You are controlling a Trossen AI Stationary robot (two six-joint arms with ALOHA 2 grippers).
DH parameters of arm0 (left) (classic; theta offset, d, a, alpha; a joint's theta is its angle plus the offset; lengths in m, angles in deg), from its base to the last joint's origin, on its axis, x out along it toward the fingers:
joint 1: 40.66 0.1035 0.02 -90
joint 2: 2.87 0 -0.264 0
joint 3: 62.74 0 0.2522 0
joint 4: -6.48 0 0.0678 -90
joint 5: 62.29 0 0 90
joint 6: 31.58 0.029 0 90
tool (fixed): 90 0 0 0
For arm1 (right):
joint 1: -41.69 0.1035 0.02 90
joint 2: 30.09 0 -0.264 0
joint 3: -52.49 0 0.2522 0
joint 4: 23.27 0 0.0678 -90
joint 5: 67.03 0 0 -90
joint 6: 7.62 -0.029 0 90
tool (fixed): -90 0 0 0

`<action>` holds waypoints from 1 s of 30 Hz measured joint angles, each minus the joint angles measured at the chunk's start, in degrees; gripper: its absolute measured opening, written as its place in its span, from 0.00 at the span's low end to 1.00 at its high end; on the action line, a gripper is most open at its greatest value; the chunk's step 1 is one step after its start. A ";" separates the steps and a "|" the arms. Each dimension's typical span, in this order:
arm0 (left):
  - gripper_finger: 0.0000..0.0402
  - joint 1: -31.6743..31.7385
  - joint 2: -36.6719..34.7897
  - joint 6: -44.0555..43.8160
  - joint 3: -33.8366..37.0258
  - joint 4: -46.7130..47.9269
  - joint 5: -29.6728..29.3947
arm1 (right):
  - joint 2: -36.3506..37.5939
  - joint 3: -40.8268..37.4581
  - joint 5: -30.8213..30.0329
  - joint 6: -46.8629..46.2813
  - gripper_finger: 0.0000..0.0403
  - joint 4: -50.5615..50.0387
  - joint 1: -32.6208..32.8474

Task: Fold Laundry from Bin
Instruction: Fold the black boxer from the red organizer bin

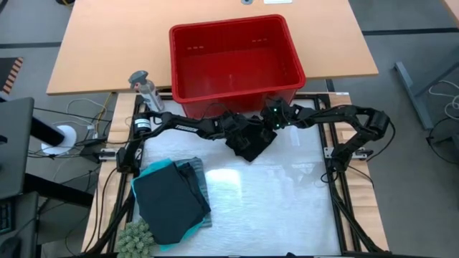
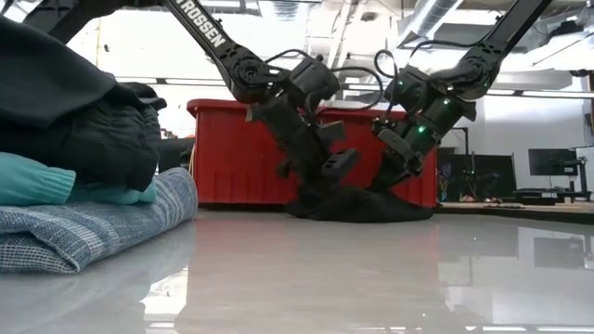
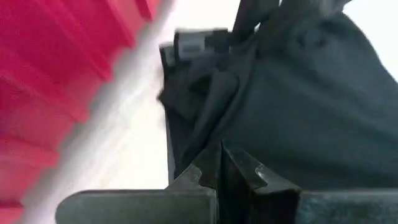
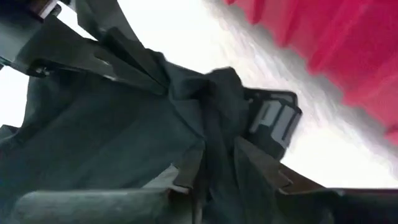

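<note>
Currently both arms are on one black garment (image 1: 249, 143), which lies on the desk (image 1: 272, 201) just in front of the bin (image 1: 233, 61).

- Left end effector (image 1: 237, 132): down at the garment's left side. Left wrist view shows its fingers (image 3: 199, 177) nearly together with a fold of black cloth pinched between them, so clamped on the garment.
- Right end effector (image 1: 276, 123): at the garment's right side, next to the bin's front wall. Right wrist view shows cloth bunched between its fingers (image 4: 186, 171), with a waistband carrying light lettering (image 4: 273, 124) just beyond. Clamped on the garment too.
- Low view: the garment sits as a low heap on the desk, both end effectors bearing down on it, red bin wall right behind.

Progress, as I judge it:
- Bin looks empty from above: bare red floor, no cloth visible inside. So unloading seems done.
- Folded stack (image 1: 172, 201) sits at the desk's front left: a black piece on top, turquoise under it, blue-grey striped at the bottom. Those look finished.
- Remaining: this last black garment. It's crumpled, not spread flat, so it needs laying out, folding and moving over to the stack.

Off-task items: grey bottle (image 1: 145, 87) left of the bin, green knobbly thing (image 1: 135, 240) touching the stack's front corner.
</note>
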 joint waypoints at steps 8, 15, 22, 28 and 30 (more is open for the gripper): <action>0.00 0.02 0.83 -1.35 0.07 1.31 0.71 | 0.00 2.59 -0.06 -0.74 0.51 -4.56 -0.91; 0.00 0.10 0.83 -2.19 0.04 1.26 -0.85 | 0.00 7.05 0.58 0.91 0.66 -12.28 -2.13; 0.00 0.08 0.83 -2.37 0.04 1.70 -0.44 | 0.04 9.63 1.91 7.13 0.67 -23.82 -3.64; 0.00 0.06 0.83 -2.40 0.04 1.78 -0.44 | -0.52 9.00 5.57 8.15 0.67 -23.60 -7.27; 0.00 0.05 0.83 -2.40 0.04 1.77 -0.44 | -1.40 9.02 8.48 7.88 0.67 -23.46 -8.11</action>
